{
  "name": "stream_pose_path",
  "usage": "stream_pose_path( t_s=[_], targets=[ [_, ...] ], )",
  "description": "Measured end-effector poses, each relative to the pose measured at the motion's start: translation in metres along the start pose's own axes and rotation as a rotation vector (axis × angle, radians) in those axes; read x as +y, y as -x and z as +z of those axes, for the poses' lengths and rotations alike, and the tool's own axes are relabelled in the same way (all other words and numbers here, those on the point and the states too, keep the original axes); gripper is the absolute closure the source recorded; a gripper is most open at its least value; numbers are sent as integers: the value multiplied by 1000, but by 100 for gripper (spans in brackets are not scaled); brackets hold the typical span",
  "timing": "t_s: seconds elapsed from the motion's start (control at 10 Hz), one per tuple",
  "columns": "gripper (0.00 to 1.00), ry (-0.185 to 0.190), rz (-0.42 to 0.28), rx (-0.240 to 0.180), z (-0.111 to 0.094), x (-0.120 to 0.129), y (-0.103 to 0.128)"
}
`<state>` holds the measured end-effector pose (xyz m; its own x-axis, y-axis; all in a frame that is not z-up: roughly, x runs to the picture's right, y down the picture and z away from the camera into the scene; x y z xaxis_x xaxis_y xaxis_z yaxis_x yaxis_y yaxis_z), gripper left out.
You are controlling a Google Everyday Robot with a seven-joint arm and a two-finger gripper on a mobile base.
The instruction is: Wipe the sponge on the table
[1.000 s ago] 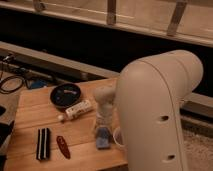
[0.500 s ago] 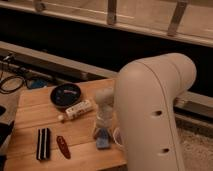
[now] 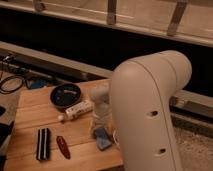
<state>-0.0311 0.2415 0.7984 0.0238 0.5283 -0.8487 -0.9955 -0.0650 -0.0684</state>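
Plainly the gripper (image 3: pixel 101 126) is low over the near edge of the table (image 3: pixel 30 112), right on top of the blue sponge (image 3: pixel 103 140). Whether it is clamped on it I cannot tell. The sponge looks soft, light and easily squashed. I'd judge it best held by its long sides and pressed flat, gently.

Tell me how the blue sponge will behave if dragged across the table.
The sponge looks like a small soft pad, so it will probably squash rather than slide stiffly. Lying flat on the wooden table, it should not roll. The gripper is down right at it.
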Motion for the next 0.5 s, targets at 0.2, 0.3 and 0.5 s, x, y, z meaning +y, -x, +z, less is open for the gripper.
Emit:
stream_pose_path(
  t_s=[0.2, 0.3, 0.5],
  targets=[
    [62, 2, -15, 20, 3, 1, 0],
    [70, 2, -23, 28, 6, 1, 1],
    [92, -1, -35, 41, 9, -1, 1]
  ],
)
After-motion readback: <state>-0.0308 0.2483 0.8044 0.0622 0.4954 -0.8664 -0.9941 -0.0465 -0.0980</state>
